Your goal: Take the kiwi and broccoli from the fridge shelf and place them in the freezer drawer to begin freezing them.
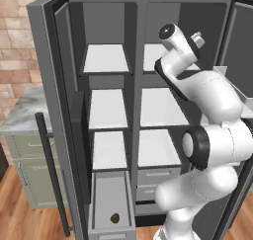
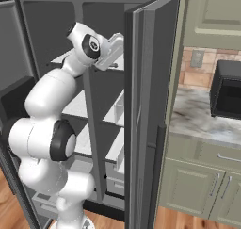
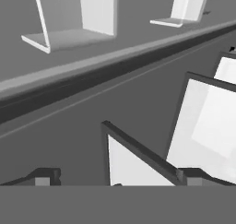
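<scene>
Kiwi [image 1: 114, 218] in the freezer drawer [image 1: 111, 230], below 3 stacked shelves left of the arm [image 1: 207, 135].

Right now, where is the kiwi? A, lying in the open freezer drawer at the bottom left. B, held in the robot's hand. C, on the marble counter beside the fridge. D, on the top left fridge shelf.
A: in the left base view the kiwi lies as a small dark oval on the grey floor of the pulled-out freezer drawer, below the white shelves.
</scene>
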